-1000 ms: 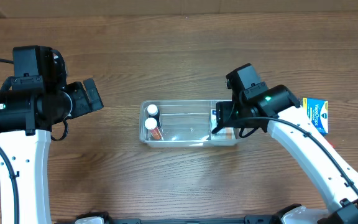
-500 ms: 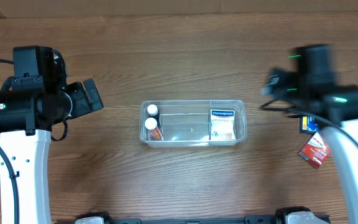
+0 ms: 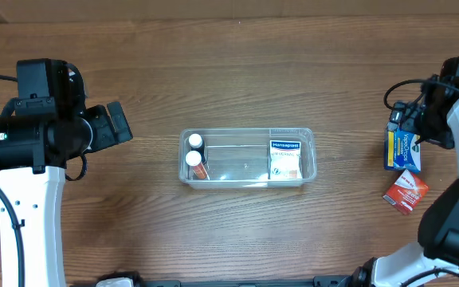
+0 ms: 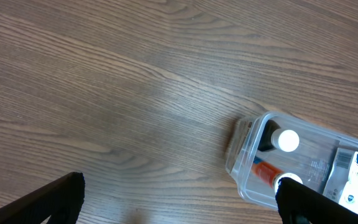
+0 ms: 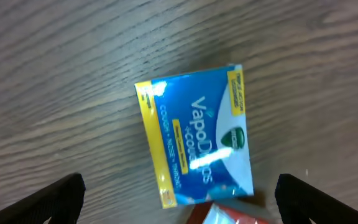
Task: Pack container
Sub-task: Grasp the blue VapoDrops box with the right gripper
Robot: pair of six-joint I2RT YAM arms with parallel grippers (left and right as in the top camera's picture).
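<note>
The clear plastic container (image 3: pixel 249 131) sits mid-table and holds two white-capped bottles (image 3: pixel 194 150) at its left end and a white and blue Hansaplast box (image 3: pixel 285 159) at its right end. It also shows in the left wrist view (image 4: pixel 247 163). My right gripper (image 3: pixel 409 127) is open and empty above a blue and yellow VapoDrops box (image 5: pixel 194 134) lying flat at the table's right; the box also shows in the overhead view (image 3: pixel 405 154). A red packet (image 3: pixel 406 191) lies just beside that box. My left gripper (image 4: pixel 179 202) is open and empty, left of the container.
The wooden table (image 3: pixel 237 72) carries nothing else. The red packet's corner shows at the bottom edge of the right wrist view (image 5: pixel 229 214), touching the blue box.
My right gripper left the Hansaplast box in the container's right end, then swung right across the table and now hangs over the blue VapoDrops box. The left arm has not moved.
</note>
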